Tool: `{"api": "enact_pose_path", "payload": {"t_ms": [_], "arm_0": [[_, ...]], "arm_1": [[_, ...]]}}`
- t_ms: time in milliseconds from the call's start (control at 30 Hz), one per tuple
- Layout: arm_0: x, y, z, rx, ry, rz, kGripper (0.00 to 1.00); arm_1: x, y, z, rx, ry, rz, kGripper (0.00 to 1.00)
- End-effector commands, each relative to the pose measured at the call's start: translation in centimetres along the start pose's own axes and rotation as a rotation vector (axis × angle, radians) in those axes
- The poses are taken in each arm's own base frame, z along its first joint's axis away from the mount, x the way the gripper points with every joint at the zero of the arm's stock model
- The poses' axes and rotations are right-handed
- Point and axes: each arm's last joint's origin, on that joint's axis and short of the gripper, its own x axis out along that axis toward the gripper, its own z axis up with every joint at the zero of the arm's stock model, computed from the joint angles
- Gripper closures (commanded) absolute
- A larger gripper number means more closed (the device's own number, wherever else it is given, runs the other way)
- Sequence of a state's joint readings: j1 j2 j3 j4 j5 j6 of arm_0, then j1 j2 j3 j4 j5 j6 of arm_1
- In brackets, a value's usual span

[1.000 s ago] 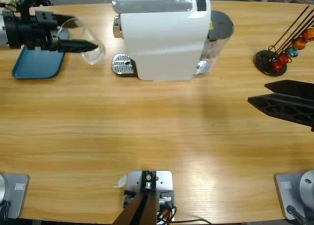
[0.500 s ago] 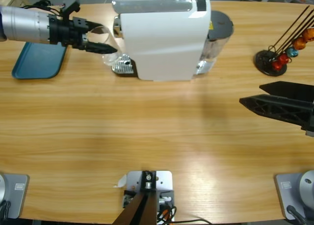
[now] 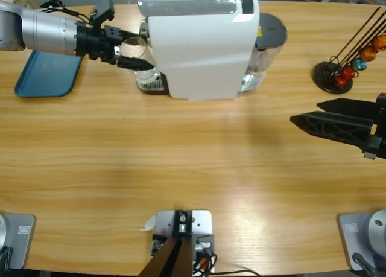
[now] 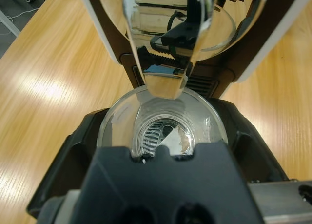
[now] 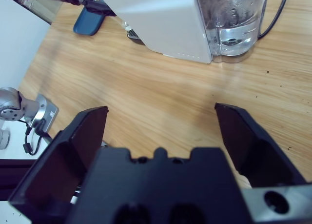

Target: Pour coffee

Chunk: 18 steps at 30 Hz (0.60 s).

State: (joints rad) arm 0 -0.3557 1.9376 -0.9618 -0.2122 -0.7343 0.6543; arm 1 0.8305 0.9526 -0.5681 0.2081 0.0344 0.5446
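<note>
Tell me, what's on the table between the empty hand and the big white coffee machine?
Nothing: the high view shows only bare wooden table between the right hand and the coffee machine.

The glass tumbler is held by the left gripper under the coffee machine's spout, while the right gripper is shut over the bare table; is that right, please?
Not quite. The right gripper is open: the right wrist view shows its jaws wide apart over bare table. The rest holds: the left gripper holds the glass tumbler under the coffee machine's spout.
</note>
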Motion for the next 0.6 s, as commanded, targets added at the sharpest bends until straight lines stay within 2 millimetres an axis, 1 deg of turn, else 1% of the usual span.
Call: {"api": "enact_pose_path", "payload": {"t_ms": [33,600], "arm_0": [[2.59,-0.07,-0.58,0.008,0.024,-0.037,1.000],[2.92,-0.14,-0.56,0.001,0.053,-0.025,1.000]], "arm_1": [[0.47,-0.78,-0.86,-0.007,0.023,-0.033,0.000],[-0.01,-1.04,-0.91,0.000,0.001,-0.035,0.000]]}}
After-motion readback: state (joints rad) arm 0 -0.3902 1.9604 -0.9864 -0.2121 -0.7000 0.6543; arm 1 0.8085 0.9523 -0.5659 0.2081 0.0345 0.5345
